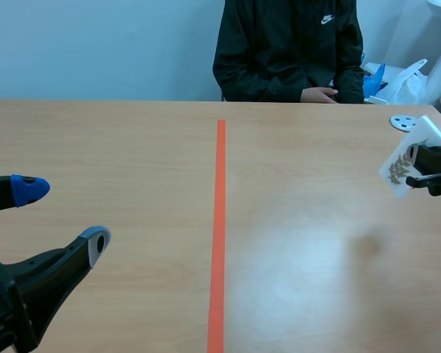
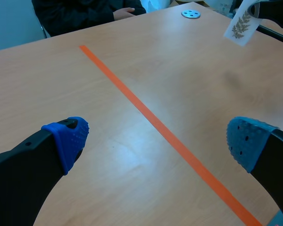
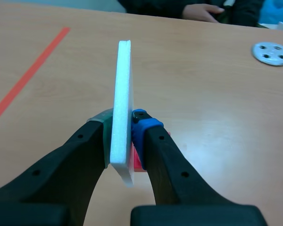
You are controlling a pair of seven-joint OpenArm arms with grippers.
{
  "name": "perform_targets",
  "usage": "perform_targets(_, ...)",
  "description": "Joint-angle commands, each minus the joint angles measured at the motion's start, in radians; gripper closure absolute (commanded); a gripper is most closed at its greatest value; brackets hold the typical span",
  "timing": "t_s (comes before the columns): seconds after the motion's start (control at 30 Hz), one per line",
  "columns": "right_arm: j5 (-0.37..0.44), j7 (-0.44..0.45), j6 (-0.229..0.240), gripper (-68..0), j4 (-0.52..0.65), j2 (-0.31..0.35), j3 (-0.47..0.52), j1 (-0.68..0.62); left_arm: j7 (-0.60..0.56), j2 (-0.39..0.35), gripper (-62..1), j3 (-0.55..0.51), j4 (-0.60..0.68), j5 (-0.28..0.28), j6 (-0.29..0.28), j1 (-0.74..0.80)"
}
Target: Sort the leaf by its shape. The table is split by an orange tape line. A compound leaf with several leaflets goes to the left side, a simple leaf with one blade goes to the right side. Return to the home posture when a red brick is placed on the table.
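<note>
A white foam card (image 1: 401, 165) carries a leaf picture with several leaflets. It hangs above the table at the far right, right of the orange tape line (image 1: 219, 228). My right gripper (image 3: 122, 129) is shut on the card (image 3: 121, 117), which stands edge-on between its pads. In the left wrist view the card (image 2: 239, 26) shows far ahead, its leaf print facing this way. My left gripper (image 1: 62, 213) is open low at the left, nothing between its blue pads (image 2: 70, 139).
A person in a dark jacket (image 1: 288, 48) sits across the table, a hand (image 1: 320, 94) resting on its far edge. A small round white disc (image 1: 403, 122) lies at the far right. White bags (image 1: 404, 81) lie behind it.
</note>
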Motion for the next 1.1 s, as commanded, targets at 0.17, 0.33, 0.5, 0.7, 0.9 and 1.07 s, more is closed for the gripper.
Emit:
perform_targets(0.17, 0.01, -0.008, -0.05, -1.5, 0.005, 0.013, -0.008, 0.06, -0.017, 0.007, -62.3, 0.001, 0.012, -0.006, -0.002, -0.006)
perform_targets(0.33, 0.009, -0.007, -0.113, -1.5, -0.083, 0.013, -0.008, 0.134, -0.017, 0.007, -62.3, 0.001, 0.012, -0.006, -0.002, -0.006)
perform_targets(0.5, -0.01, 0.013, -0.125, -1.5, -0.219, 0.012, -0.031, 0.237, -0.017, 0.007, -62.3, 0.001, 0.012, -0.006, -0.002, -0.006)
perform_targets(0.7, -0.072, 0.057, -0.18, -1.5, -0.348, 0.011, -0.097, 0.33, -0.017, 0.007, -62.3, 0.001, 0.012, -0.006, -0.002, -0.006)
perform_targets(0.9, -0.187, 0.126, -0.245, -1.5, -0.422, -0.002, -0.157, 0.36, -0.018, 0.007, -62.3, 0.001, 0.012, -0.006, -0.002, -0.006)
perform_targets(1.07, -0.219, 0.144, -0.252, -1.5, -0.478, -0.029, -0.163, 0.358, -0.018, 0.007, -62.3, 0.001, 0.012, -0.006, -0.002, -0.006)
